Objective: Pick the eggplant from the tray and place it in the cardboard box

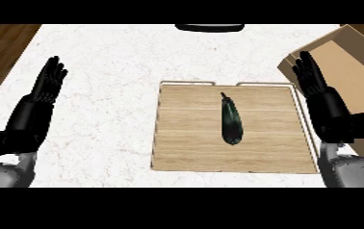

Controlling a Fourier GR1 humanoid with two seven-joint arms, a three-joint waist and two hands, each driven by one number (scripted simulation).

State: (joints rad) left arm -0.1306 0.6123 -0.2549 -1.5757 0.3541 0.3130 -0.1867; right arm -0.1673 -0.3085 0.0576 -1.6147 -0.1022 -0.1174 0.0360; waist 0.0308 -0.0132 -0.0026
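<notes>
A dark, long eggplant (231, 121) lies lengthwise near the middle of the wooden tray (185, 146), stem end pointing away from me. The cardboard box (341, 55) sits at the right edge, partly cut off by the view. My right hand (323, 103) stands open with fingers straight up, just right of the tray and in front of the box's near flap. My left hand (39, 103) is open too, fingers up, resting over the white counter far left of the tray. Neither hand touches the eggplant.
The white marble counter (107, 69) spreads around the tray. A dark oval object (210, 27) shows at the counter's far edge. Brown wooden floor (14, 40) appears beyond the counter's left edge.
</notes>
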